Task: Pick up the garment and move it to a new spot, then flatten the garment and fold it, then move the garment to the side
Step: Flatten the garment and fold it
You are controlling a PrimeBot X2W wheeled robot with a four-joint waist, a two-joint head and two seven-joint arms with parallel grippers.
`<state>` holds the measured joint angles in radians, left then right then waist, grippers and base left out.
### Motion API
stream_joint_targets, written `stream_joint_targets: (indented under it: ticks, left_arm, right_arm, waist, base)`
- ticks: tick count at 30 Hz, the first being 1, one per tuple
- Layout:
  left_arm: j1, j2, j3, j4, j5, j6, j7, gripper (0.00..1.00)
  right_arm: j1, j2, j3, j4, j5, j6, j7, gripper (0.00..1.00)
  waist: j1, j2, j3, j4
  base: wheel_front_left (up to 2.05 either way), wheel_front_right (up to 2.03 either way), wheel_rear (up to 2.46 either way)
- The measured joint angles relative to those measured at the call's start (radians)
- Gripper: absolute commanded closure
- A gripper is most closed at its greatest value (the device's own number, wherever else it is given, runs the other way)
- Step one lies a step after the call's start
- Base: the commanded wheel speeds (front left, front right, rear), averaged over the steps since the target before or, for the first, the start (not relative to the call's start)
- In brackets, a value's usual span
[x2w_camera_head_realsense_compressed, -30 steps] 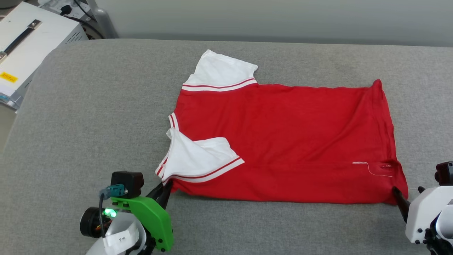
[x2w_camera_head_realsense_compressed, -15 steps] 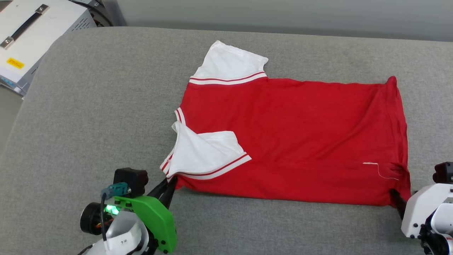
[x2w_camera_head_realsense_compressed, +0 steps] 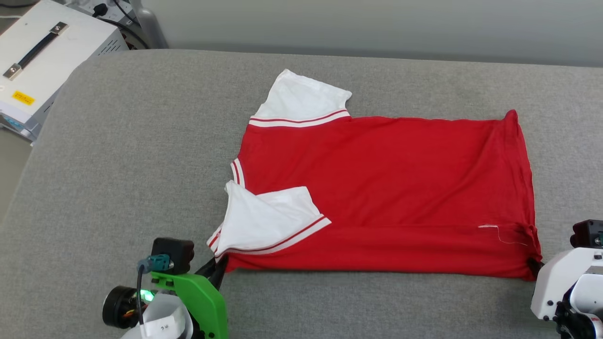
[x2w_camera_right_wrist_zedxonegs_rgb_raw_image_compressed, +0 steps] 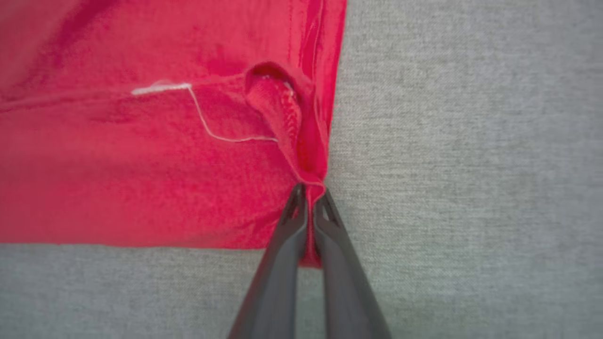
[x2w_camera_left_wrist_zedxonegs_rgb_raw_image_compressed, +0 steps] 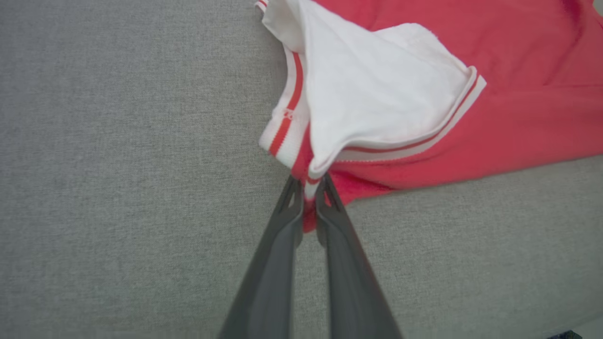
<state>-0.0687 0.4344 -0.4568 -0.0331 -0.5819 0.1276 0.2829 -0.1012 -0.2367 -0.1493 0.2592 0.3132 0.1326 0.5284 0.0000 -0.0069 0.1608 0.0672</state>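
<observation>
On the gray pad [x2w_camera_head_realsense_compressed: 118, 155] the shirt [x2w_camera_head_realsense_compressed: 386, 183] lies flat, and the left gripper [x2w_camera_left_wrist_zedxonegs_rgb_raw_image_compressed: 308, 183] and the right gripper [x2w_camera_right_wrist_zedxonegs_rgb_raw_image_compressed: 310, 190] each pinch a near corner tight, maybe to fold it.

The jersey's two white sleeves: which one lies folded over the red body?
The near sleeve, next to the left gripper, lies folded onto the jersey body. The far sleeve spreads outward, flat on the grey surface.

Left gripper [x2w_camera_left_wrist_zedxonegs_rgb_raw_image_compressed: 307, 183] and right gripper [x2w_camera_right_wrist_zedxonegs_rgb_raw_image_compressed: 308, 190] each pinch the garment [x2w_camera_head_realsense_compressed: 386, 179], fingers pressed together.
</observation>
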Motion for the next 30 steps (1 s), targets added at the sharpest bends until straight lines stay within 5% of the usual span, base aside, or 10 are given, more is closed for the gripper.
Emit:
stream_joint_targets:
  ticks: [21,22,23,24,30]
  left_arm:
    - [0.142,0.005,-0.049,0.038,-0.063,0.0,0.058,1.0]
    - [0.142,0.001,-0.052,0.047,-0.064,-0.001,0.051,0.67]
    - [0.141,-0.001,-0.053,0.055,-0.064,-0.002,0.043,0.0]
    - [0.141,-0.003,-0.054,0.059,-0.064,-0.002,0.035,0.0]
    - [0.119,-0.013,-0.029,0.079,-0.039,-0.002,-0.063,0.0]
  right_arm:
    - [0.257,0.006,-0.104,-0.261,0.014,0.0,0.2,1.0]
    - [0.261,0.007,-0.104,-0.263,0.014,0.0,0.203,1.0]
    - [0.262,0.011,-0.104,-0.264,0.014,0.0,0.205,0.57]
    - [0.262,0.014,-0.103,-0.267,0.014,0.0,0.203,0.0]
    - [0.253,0.01,-0.09,-0.288,0.011,-0.001,0.136,0.0]
  waist:
    - [0.0,0.0,-0.103,-0.025]
    - [0.0,0.0,-0.102,-0.027]
    - [0.0,0.0,-0.101,-0.029]
    - [0.0,0.0,-0.1,-0.03]
    - [0.0,0.0,-0.102,-0.035]
  base:
    - [0.0,0.0,0.0]
    - [0.0,0.0,0.0]
    - [0.0,0.0,0.0]
    - [0.0,0.0,0.0]
    - [0.0,0.0,0.0]
